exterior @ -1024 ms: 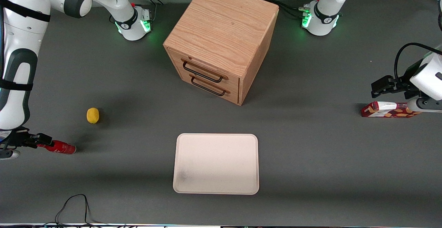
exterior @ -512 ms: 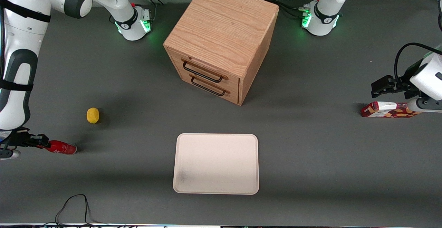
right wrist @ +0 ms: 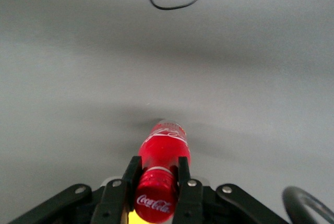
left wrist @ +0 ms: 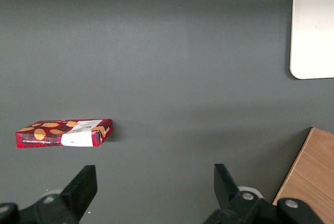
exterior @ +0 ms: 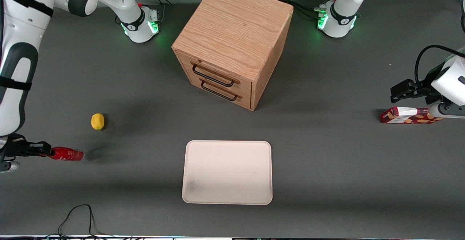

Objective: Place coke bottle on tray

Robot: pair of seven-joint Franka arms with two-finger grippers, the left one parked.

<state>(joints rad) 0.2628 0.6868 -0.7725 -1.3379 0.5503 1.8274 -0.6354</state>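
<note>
The coke bottle point(exterior: 67, 154) is a slim red bottle held upright at the working arm's end of the table, its base pointing down at the table. My gripper point(exterior: 41, 149) is shut on its neck just below the red cap point(right wrist: 155, 201), one black finger point(right wrist: 130, 174) on each side. The bottle point(right wrist: 164, 144) hangs a little above the grey table, with its shadow showing apart from it. The cream tray point(exterior: 227, 172) lies flat in the middle of the table, near the front camera, well away from the bottle.
A yellow lemon point(exterior: 97, 121) lies beside the bottle, farther from the front camera. A wooden two-drawer cabinet point(exterior: 232, 43) stands above the tray in the front view. A red-and-white carton point(exterior: 408, 115) lies toward the parked arm's end. A black cable point(exterior: 76, 218) loops near the front edge.
The bottle has risen off the table in my shut gripper and shifted slightly toward the tray; its shadow now shows apart from it.
</note>
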